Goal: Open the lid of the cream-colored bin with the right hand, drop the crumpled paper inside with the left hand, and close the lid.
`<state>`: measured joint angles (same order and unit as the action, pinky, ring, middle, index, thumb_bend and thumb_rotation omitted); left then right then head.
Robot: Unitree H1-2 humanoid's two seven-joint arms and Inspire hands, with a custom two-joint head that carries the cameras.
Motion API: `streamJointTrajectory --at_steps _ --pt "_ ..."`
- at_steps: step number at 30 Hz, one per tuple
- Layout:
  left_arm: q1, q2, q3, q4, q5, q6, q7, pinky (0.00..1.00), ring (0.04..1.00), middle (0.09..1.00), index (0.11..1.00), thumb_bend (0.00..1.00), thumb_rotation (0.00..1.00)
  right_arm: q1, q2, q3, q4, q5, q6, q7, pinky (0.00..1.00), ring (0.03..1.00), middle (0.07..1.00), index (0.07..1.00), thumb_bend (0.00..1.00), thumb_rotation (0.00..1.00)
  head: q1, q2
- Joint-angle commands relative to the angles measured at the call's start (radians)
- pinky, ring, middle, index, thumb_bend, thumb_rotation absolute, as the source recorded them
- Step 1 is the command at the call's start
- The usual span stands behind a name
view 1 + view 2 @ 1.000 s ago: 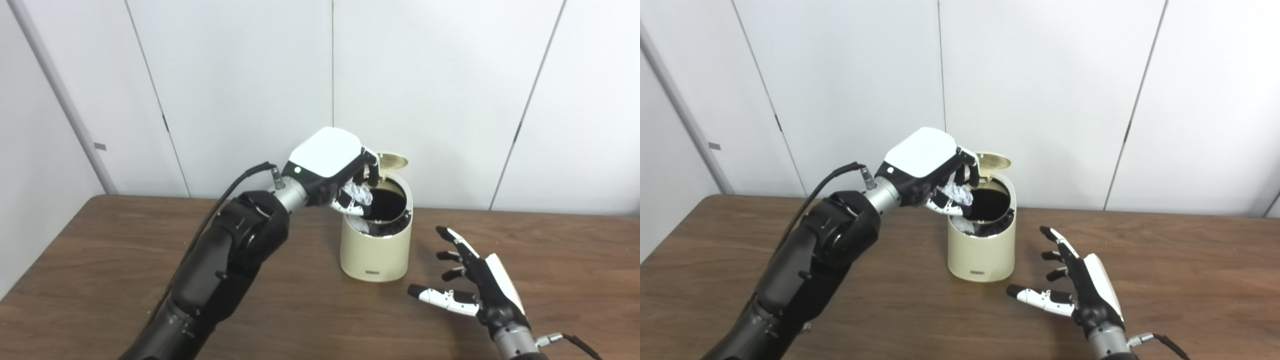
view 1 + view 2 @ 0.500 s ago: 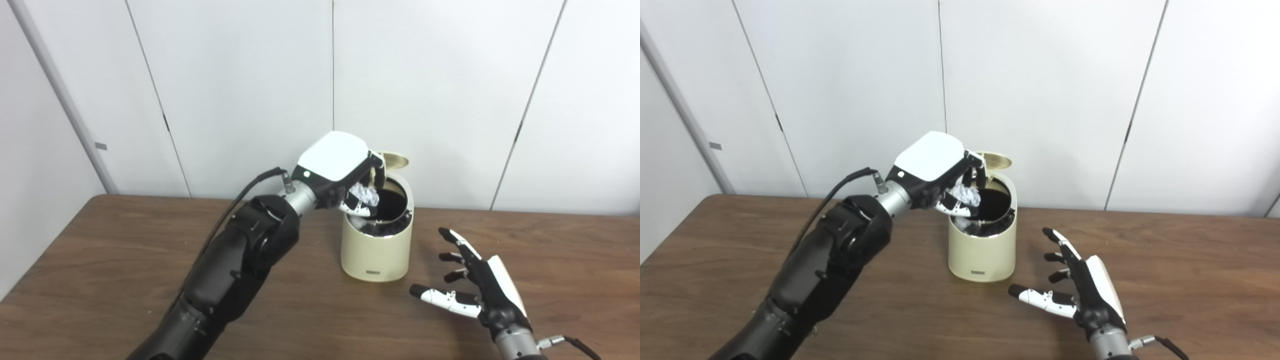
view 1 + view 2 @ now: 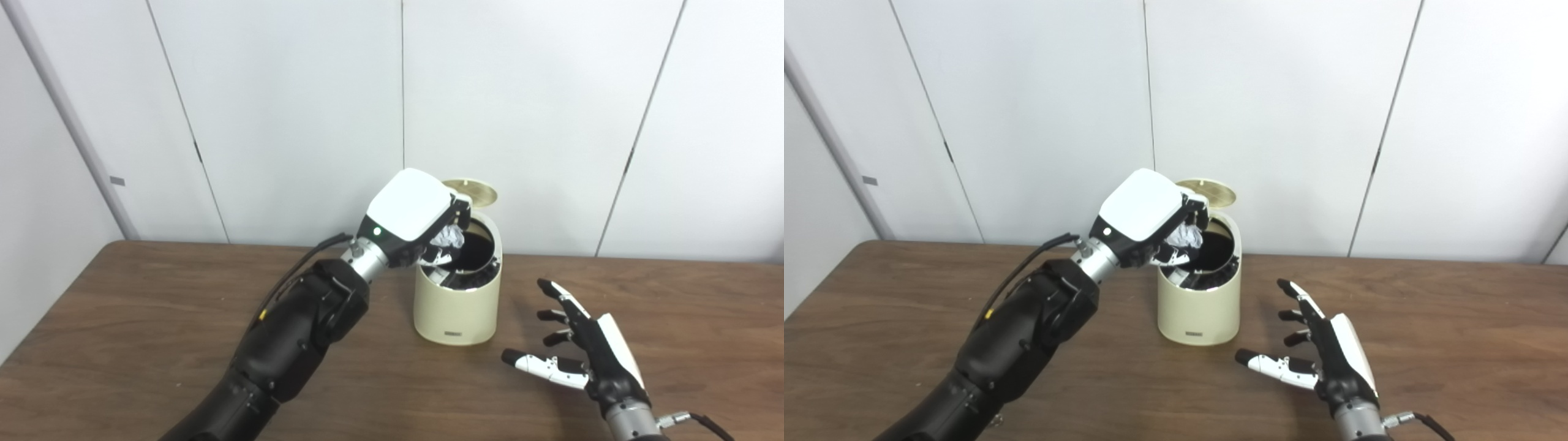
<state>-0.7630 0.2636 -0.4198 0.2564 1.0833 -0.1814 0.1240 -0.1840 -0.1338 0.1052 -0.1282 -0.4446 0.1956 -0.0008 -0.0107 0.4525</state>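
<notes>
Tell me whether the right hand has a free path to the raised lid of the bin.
Probably yes. The right hand is open beside the bin, and the lid stands up at the back. The left hand, holding the crumpled paper, crowds only the opening's left side.

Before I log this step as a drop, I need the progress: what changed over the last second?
The left hand carried the crumpled paper a little further over the open mouth of the cream-colored bin, fingers closed on it throughout; nothing released yet. The view shifted slightly too. The lid stayed up, and the right hand stayed open beside the bin.
</notes>
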Motion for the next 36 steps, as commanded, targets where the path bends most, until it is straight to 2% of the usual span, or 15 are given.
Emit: streamJointTrajectory --at_steps 1,9,17,24,29,33,36 --pt "-0.06 0.008 0.003 0.002 0.008 -0.012 0.062 0.36 0.353 0.48 0.541 0.49 0.0 -0.018 0.004 -0.003 -0.043 0.004 -0.026 -0.014 0.59 0.78 0.906 0.889 0.82 0.39 0.0 0.001" --pt "-0.048 -0.003 0.004 0.005 -0.009 -0.002 0.062 0.33 0.344 0.461 0.547 0.49 0.0 -0.016 0.003 -0.003 -0.044 0.002 -0.026 -0.014 0.58 0.775 0.906 0.89 0.81 0.4 -0.002 0.002" --pt "-0.05 -0.025 0.021 0.035 -0.106 -0.045 0.066 0.29 0.344 0.462 0.539 0.49 0.0 -0.017 0.006 -0.003 -0.048 0.004 -0.013 -0.008 0.59 0.78 0.91 0.891 0.81 0.4 -0.002 0.006" --pt "-0.049 -0.037 0.023 0.055 -0.164 -0.064 0.061 0.22 0.325 0.46 0.546 0.49 0.0 -0.016 0.006 -0.004 -0.048 0.004 -0.015 -0.01 0.59 0.783 0.915 0.892 0.82 0.4 -0.006 0.01" --pt "-0.046 -0.04 0.015 0.051 -0.162 -0.053 0.047 0.27 0.354 0.493 0.535 0.49 0.0 -0.016 0.003 -0.002 -0.05 -0.002 -0.016 -0.011 0.58 0.783 0.918 0.894 0.82 0.41 -0.007 0.01" --pt "-0.049 -0.038 0.005 0.066 -0.136 -0.051 0.063 0.33 0.374 0.508 0.506 0.5 0.0 -0.018 -0.001 -0.003 -0.047 -0.001 -0.024 -0.011 0.58 0.787 0.922 0.897 0.81 0.4 -0.008 0.013" --pt "-0.052 -0.036 0.001 0.074 -0.128 -0.052 0.064 0.32 0.372 0.508 0.504 0.5 0.0 -0.017 -0.001 -0.004 -0.048 -0.002 -0.023 -0.012 0.57 0.782 0.92 0.895 0.81 0.4 -0.007 0.014"
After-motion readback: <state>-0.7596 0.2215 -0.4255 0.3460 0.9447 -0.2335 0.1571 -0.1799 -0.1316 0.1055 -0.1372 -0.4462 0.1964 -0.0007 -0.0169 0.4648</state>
